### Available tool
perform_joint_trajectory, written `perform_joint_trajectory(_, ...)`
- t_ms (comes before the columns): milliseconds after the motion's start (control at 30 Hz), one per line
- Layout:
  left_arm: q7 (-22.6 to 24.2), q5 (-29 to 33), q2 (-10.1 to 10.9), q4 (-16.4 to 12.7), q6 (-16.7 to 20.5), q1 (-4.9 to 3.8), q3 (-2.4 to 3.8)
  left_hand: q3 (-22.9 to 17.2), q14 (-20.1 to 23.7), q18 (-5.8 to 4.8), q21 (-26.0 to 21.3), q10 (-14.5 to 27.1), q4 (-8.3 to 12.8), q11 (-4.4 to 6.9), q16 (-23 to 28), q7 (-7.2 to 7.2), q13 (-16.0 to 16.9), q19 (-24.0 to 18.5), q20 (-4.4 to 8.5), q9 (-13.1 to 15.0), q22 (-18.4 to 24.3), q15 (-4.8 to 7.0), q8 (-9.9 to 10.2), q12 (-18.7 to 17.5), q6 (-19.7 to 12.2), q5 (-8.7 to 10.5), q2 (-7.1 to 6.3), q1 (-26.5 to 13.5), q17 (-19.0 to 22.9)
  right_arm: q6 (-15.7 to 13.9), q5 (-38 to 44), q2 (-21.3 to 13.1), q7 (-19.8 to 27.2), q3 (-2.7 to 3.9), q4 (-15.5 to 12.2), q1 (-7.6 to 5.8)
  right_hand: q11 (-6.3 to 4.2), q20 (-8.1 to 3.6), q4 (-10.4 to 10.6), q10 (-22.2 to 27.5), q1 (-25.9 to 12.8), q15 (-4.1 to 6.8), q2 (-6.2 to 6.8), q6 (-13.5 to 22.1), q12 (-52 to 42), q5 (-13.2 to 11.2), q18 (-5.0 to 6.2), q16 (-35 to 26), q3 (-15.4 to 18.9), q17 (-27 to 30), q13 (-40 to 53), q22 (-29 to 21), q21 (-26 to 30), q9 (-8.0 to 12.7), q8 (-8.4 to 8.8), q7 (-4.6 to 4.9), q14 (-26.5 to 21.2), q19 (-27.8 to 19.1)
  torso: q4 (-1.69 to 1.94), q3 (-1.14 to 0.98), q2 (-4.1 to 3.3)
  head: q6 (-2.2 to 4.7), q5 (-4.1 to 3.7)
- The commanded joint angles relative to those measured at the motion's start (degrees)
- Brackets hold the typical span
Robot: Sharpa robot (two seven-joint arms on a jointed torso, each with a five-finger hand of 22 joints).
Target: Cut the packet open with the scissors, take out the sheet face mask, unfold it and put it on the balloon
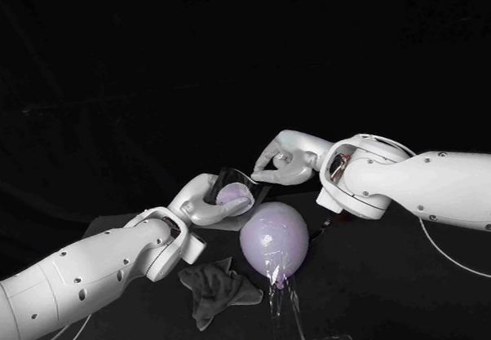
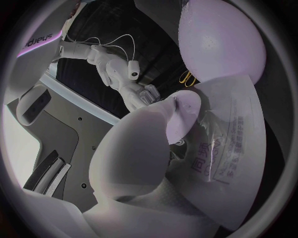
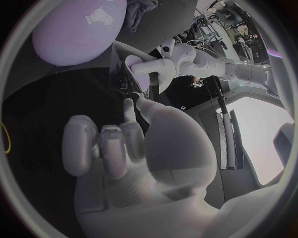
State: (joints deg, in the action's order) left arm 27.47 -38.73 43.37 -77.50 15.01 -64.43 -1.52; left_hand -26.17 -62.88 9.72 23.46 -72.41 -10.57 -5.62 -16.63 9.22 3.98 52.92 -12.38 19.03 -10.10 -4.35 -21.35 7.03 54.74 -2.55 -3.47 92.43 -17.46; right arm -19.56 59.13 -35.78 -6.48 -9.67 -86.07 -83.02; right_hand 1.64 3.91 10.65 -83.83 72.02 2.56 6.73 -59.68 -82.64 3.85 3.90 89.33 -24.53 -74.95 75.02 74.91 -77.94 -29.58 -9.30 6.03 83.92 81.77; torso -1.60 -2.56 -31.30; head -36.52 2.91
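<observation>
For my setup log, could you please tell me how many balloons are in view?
1. The balloon sits on a clear stand, right beside the left hand, which holds the packet. Another could be hidden from these views.

lab: black backdrop (image 1: 234,64), cabled gear (image 3: 214,17) behind

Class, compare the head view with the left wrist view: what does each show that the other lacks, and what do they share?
Head view, not the left wrist view: the grey cloth and the clear stand under the balloon. Left wrist view, not the head view: the print on the packet and a yellow loop beside the balloon. Both: the balloon, the packet held by the left hand, and the right hand close to it.
</observation>
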Motion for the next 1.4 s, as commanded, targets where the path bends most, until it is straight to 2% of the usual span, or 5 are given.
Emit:
perform_joint_trajectory(33,0.8,-0.22,-0.12,-0.24,0.22,-0.13,0.09,0.03,0.21,0.12,0.28,-0.52,0.26,-0.04,-0.2,-0.11,0.06,-0.57,-0.03,1.85,-0.11,0.16,-0.05,0.19,0.44,-0.2,0.47,-0.1,-0.12,1.82,3.26,0.22,-2.12,0.01,0.25,-0.03,-0.17,0.09,-0.42,-1.66,0.23,-0.32,0.33,-0.36,-0.28,-0.1,-0.61,0.18,0.07,-12.85,7.61,3.41,-0.31,-0.07,-0.33,-0.05,5.66,0.48,-0.01,0.01,0.0,-0.1,0.1)
perform_joint_trajectory(533,0.48,-0.06,-0.09,-0.24,-0.25,-0.18,0.09,0.03,0.21,0.12,0.28,-0.52,0.26,-0.04,-0.2,-0.11,0.06,-0.57,-0.03,1.85,-0.11,0.16,-0.05,0.19,0.44,-0.2,0.47,-0.1,-0.12,2.72,3.77,0.63,-3.13,-0.03,0.08,0.0,-0.22,0.06,-0.84,-1.75,0.62,-0.29,0.62,-0.58,-0.46,-0.28,-0.67,0.22,0.12,-13.02,7.86,3.69,-0.54,-0.14,-0.51,-0.12,5.69,0.63,-0.04,-0.03,0.0,-0.26,0.16)
perform_joint_trajectory(900,0.11,-0.05,-0.09,0.1,-0.76,-0.22,0.09,0.0,0.27,0.08,0.53,-0.51,0.39,-0.04,-0.24,-0.1,0.04,-0.78,0.0,1.83,-0.29,0.16,0.02,0.18,0.47,-0.2,0.49,-0.17,-0.2,2.12,4.0,0.34,-2.96,-0.04,-0.47,0.01,-0.22,0.05,-0.92,-1.79,0.64,-0.28,0.8,-0.61,-0.54,-0.25,-0.66,0.25,0.2,-13.13,7.96,3.66,-0.5,-0.16,-0.55,-0.11,5.71,0.6,-0.09,-0.06,-0.01,-0.35,0.24)
perform_joint_trajectory(1167,-0.01,-0.05,-0.07,0.4,-0.84,-0.24,0.08,-0.01,0.28,0.07,0.61,-0.52,0.42,-0.04,-0.26,-0.09,0.03,-0.84,0.01,1.82,-0.35,0.17,0.03,0.19,0.49,-0.19,0.51,-0.19,-0.22,1.2,4.3,-0.12,-2.52,-0.04,-0.93,0.02,-0.22,0.04,-0.88,-1.88,0.55,-0.28,0.78,-0.62,-0.71,0.68,-0.72,0.29,0.19,-13.31,8.2,3.93,-0.71,-0.16,-0.62,-0.11,5.74,0.73,-0.07,-0.06,0.01,-0.29,0.25)
perform_joint_trajectory(1400,-0.26,-0.05,-0.09,0.51,-1.09,-0.29,0.08,-0.03,0.27,0.07,0.71,-0.54,0.47,-0.04,-0.29,-0.09,0.03,-0.89,0.02,1.82,-0.42,0.17,0.05,0.19,0.51,-0.2,0.52,-0.2,-0.25,2.02,3.86,0.35,-2.58,-0.04,-0.26,0.03,-0.27,0.03,-1.16,-1.86,0.76,-0.25,1.14,-0.68,-0.71,0.78,-0.73,0.28,0.27,-13.25,8.24,4.01,-0.76,-0.19,-0.71,-0.17,5.73,0.76,-0.08,-0.03,-0.03,-0.51,0.22)
